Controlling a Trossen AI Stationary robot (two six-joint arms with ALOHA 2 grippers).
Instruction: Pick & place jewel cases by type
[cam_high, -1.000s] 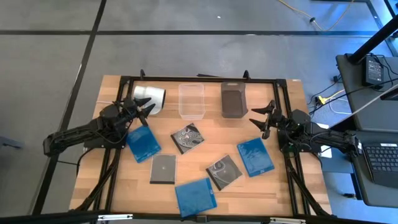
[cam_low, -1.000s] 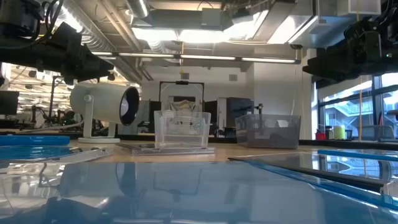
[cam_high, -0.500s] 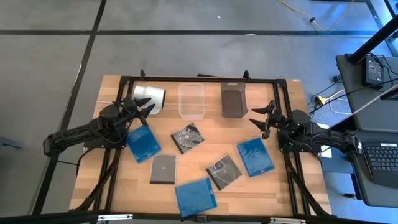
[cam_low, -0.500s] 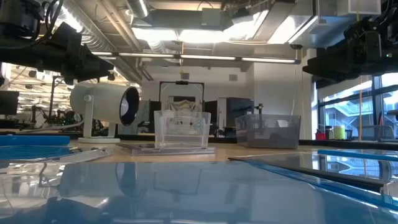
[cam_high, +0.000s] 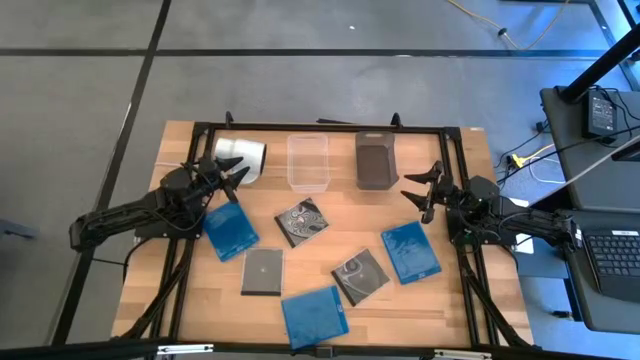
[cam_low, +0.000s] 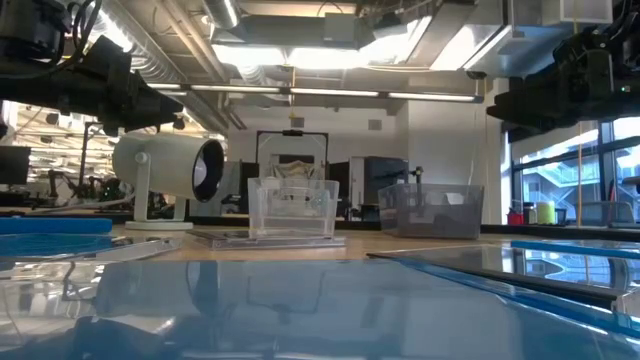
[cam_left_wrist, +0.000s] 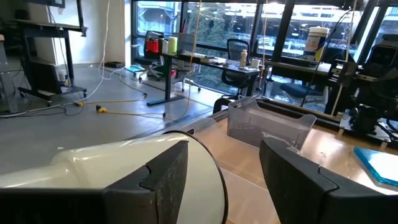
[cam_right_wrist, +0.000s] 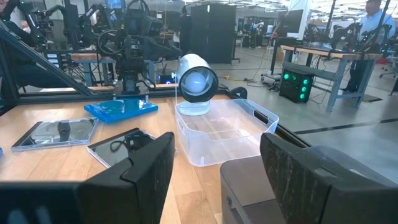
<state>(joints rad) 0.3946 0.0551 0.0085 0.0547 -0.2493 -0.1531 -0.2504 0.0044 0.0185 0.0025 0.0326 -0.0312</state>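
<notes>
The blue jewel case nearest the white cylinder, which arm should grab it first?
Left. The left gripper hangs open right beside that blue jewel case, while the right gripper sits across the table.

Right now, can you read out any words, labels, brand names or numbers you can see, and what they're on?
No readable text anywhere.
Two dark jewel cases: white swirl art only, no letters.
Blue jewel cases: no lettering visible.
White cylinder, clear bin, dark bin: no labels visible.
</notes>
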